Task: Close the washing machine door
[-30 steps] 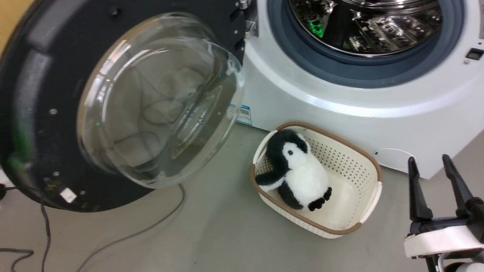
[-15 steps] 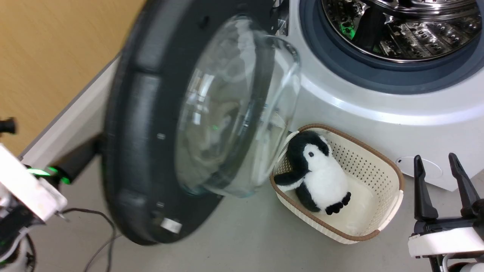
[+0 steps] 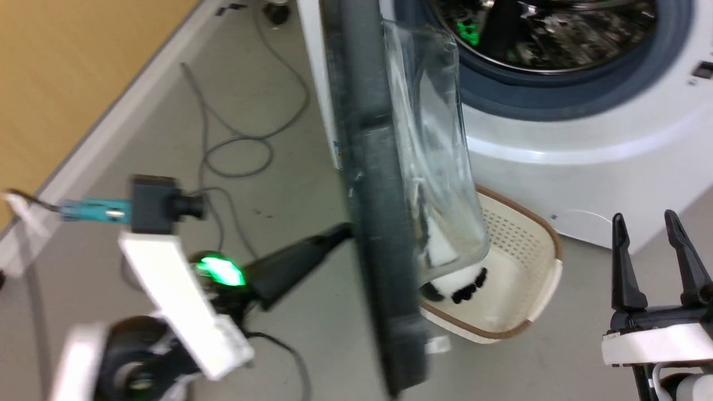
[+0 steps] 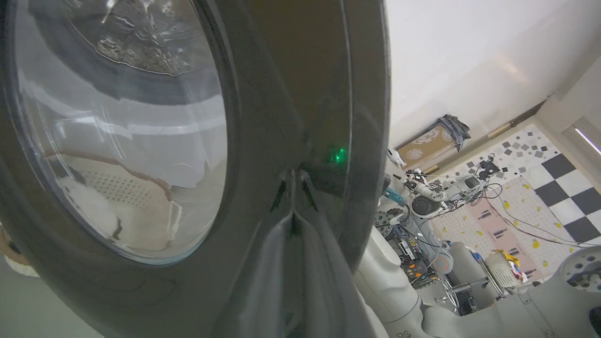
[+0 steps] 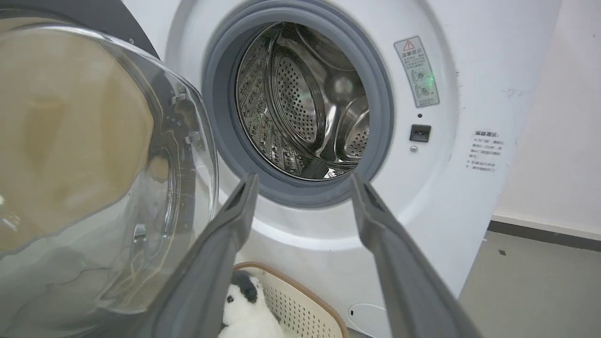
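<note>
Head view is showing the washing machine door standing edge-on, half-closed, left of the washing machine, its drum uncovered; final swing and latching are remaining. The left hand, closed and empty, is pressing its outer face; the right hand is idling open.

— How is the light?
— Soft, even indoor light. The washing machine front is bright white, without hard shadows.
— And sharpness?
— In the head view the washing machine door is smeared by motion blur, as is the left claw just left of it, beside a blown-out green light.
— Glare?
— Pale streaks on the door's glass. The right wrist view is sharper.
</note>
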Available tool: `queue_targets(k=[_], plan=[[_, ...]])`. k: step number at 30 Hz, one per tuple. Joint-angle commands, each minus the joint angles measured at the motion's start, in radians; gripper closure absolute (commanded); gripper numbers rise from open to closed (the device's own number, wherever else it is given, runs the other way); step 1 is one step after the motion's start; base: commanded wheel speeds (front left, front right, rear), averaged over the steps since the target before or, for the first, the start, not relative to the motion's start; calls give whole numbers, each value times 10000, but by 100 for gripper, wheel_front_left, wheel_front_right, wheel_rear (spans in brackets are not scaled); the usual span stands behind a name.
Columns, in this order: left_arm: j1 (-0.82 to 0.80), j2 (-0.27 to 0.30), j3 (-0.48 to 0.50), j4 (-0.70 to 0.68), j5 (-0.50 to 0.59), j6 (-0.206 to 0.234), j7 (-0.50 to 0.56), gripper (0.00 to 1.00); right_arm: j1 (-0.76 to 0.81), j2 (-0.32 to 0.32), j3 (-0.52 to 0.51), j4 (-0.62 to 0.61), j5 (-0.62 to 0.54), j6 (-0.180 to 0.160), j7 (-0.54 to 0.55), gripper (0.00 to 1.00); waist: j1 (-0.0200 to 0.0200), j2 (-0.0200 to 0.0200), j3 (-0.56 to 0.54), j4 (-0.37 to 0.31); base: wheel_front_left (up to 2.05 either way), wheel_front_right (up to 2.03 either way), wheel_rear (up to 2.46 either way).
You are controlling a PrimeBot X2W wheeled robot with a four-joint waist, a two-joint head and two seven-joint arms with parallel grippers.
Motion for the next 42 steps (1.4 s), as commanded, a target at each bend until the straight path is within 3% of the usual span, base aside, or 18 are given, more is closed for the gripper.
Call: queue_targets(k=[1,9,16,24,35,42], plan=[[-98,-118,-147,7,55,-45,-128,100,-153,30,-6,-26,23,8,-44,0,0,0,37,-276,0,0,0],[-713,-372,-1902,927,625,-45,-1830,100,-382,30,105,-1,120,8,-44,0,0,0,184,-1701,0,0,0],[-1425,-337,-2837,2310,720,-46,-3614,100,-462,30,99,51,332,8,-44,0,0,0,332,-3006,0,0,0],[-2003,49,-3688,3622,398,-46,-5137,100,-382,30,126,93,542,8,-44,0,0,0,366,-4141,0,0,0],[-2345,866,-4613,4260,12,-46,-6700,100,-189,30,219,115,647,8,-44,0,0,0,5,-4313,0,0,0],[-2450,1845,-5078,5183,2532,-21,-8936,100,-142,30,180,-75,815,8,-44,0,0,0,-495,-3956,0,0,0]])
